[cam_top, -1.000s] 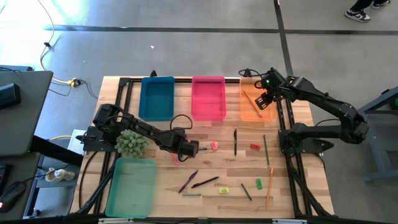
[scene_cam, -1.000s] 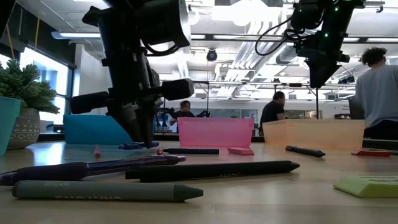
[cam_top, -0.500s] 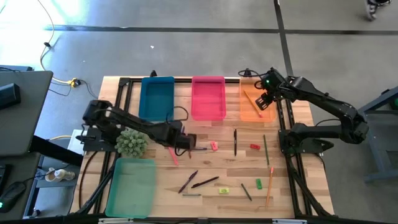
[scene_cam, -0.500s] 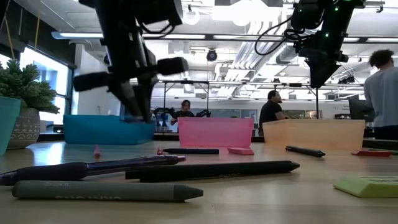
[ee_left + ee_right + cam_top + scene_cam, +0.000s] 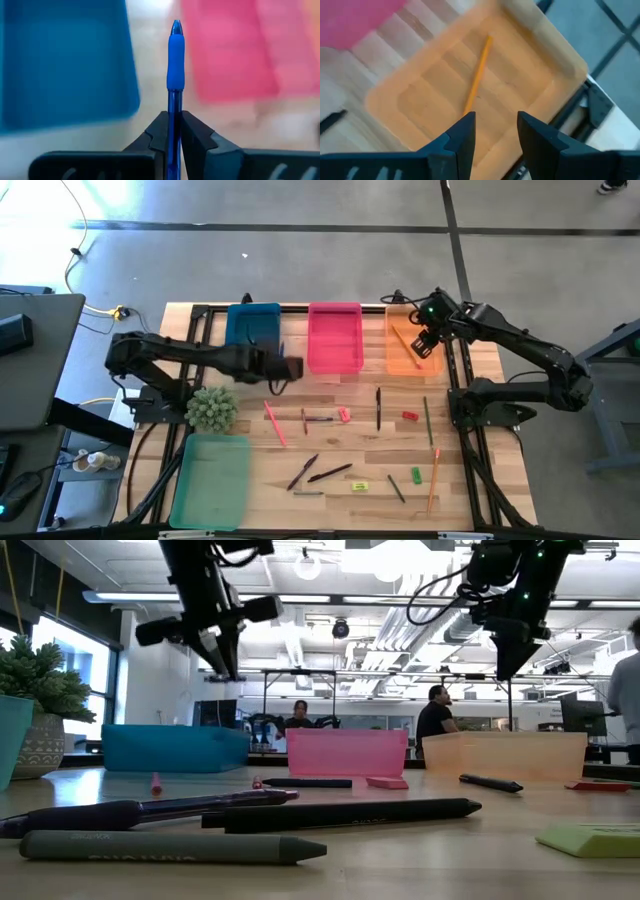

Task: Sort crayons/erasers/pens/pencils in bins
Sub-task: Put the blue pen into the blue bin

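My left gripper (image 5: pixel 284 367) is shut on a blue pen (image 5: pixel 175 60) in the air, over the table between the near ends of the blue bin (image 5: pixel 252 338) and the pink bin (image 5: pixel 335 337). It also shows high in the low view (image 5: pixel 224 652). My right gripper (image 5: pixel 426 340) hangs open and empty over the orange bin (image 5: pixel 412 347), where one orange pencil (image 5: pixel 478 75) lies flat. Pens, pencils, crayons and erasers lie on the wood. The light green bin (image 5: pixel 212 480) stands at the near left. My left gripper pinches the pen's clear blue barrel (image 5: pixel 173 112) between its two fingers. The pen lies along the fingers and sticks out ahead of them, rubber grip and tip foremost. The fingers slant downward. The pen is lifted clear of the table and the bins.
On the wood lie a pink crayon (image 5: pixel 275 423), a pink eraser (image 5: pixel 344 415), a black pen (image 5: pixel 378 408), a red eraser (image 5: pixel 409 416), a green pencil (image 5: pixel 428 420), an orange pencil (image 5: pixel 434 478) and dark pens (image 5: pixel 318 473). A potted plant (image 5: pixel 212 408) stands at the left.
My left gripper has risen from the table with the blue pen and gone toward the far edge and somewhat to the left, up to the blue bin's near right corner. The pen is now lifted clear.
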Motion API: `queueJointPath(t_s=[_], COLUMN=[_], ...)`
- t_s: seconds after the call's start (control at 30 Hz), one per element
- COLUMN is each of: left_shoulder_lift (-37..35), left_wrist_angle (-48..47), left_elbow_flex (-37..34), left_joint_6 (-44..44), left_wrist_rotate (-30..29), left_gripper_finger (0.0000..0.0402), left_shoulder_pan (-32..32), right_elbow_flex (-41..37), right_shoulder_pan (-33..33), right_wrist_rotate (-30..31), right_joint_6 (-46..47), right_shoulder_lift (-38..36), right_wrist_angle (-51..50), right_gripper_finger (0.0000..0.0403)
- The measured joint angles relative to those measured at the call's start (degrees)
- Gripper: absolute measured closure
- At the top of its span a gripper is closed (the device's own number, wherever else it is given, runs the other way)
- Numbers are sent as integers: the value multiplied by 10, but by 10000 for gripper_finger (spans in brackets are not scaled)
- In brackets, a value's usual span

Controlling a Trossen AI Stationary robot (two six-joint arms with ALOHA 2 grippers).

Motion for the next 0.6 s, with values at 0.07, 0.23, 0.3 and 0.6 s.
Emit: queueJointPath(t_s=[0.07, 0.23, 0.3, 0.6], left_shoulder_lift=[-15, -44, -45, -42], left_wrist_angle=[-7, -25, -16, -13], left_elbow_flex=[-1, -1, 0, -1], left_joint_6=[23, 99, 134, 326], left_wrist_rotate=[-6, -16, -17, 37], left_gripper_finger=[381, 381, 381, 381], left_shoulder_pan=[25, 90, 119, 268], right_elbow_flex=[0, 0, 0, 0], right_shoulder_pan=[0, 0, 0, 0], right_wrist_rotate=[-15, -51, -60, -61], right_joint_6=[-1, 2, 3, 118], right_shoulder_lift=[0, 0, 0, 0], right_wrist_angle=[10, 40, 55, 135], right_gripper_finger=[265, 265, 265, 265])
